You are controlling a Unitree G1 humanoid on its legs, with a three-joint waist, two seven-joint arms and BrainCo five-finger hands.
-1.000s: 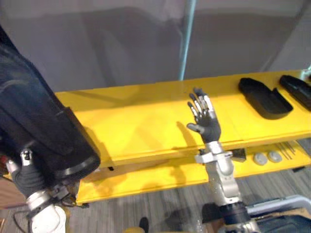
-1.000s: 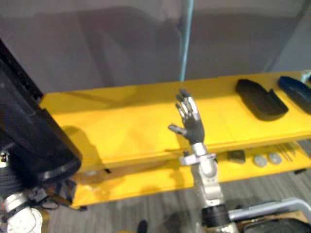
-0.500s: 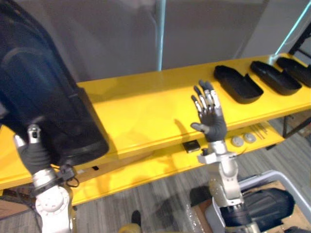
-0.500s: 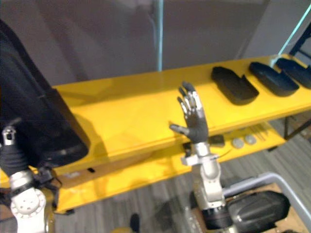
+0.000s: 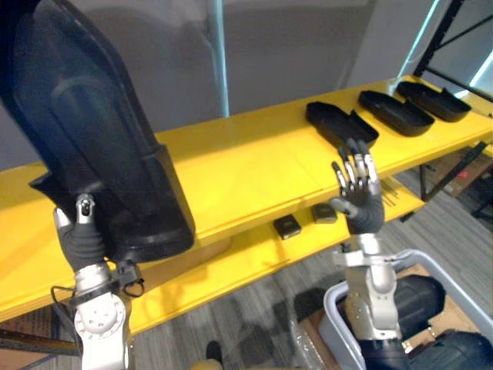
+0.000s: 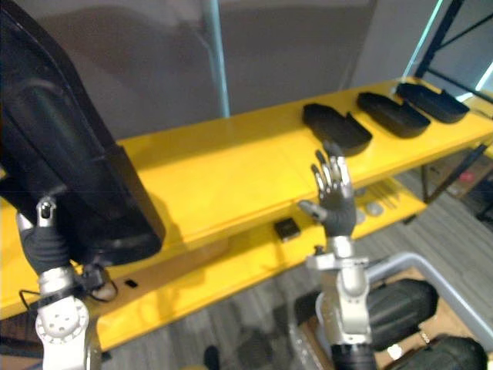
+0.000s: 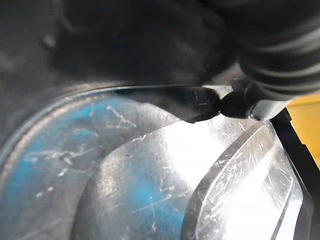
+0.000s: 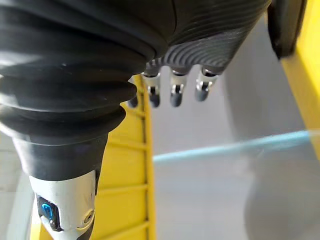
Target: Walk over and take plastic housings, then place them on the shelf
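A big black plastic housing (image 5: 100, 146) stands upright at the left, in front of the yellow shelf (image 5: 254, 166). My left hand (image 5: 81, 240) grips its left side near the lower end, with the thumb pinched against the rim; the left wrist view has a dark fingertip (image 7: 235, 104) on the housing's glossy wall (image 7: 150, 180). My right hand (image 5: 356, 196) is raised before the shelf's front edge, open and holding nothing, its fingers (image 8: 172, 90) straight. Three more black housings lie on the shelf's right end: the first (image 5: 339, 123), the second (image 5: 397, 112) and the third (image 5: 433, 100).
A lower yellow shelf (image 5: 231, 262) carries small dark blocks (image 5: 286, 227) and round parts (image 6: 373, 208). A grey bin (image 5: 339, 324) with black housings (image 5: 420, 297) stands low on the right. A pale blue post (image 5: 218, 58) rises behind the shelf, and a dark rack frame (image 5: 443, 31) stands far right.
The whole picture has slid left, so the camera has moved right along the shelf. The held housing now stands higher and more upright. My right hand sits at about the same height, in front of the shelf edge.
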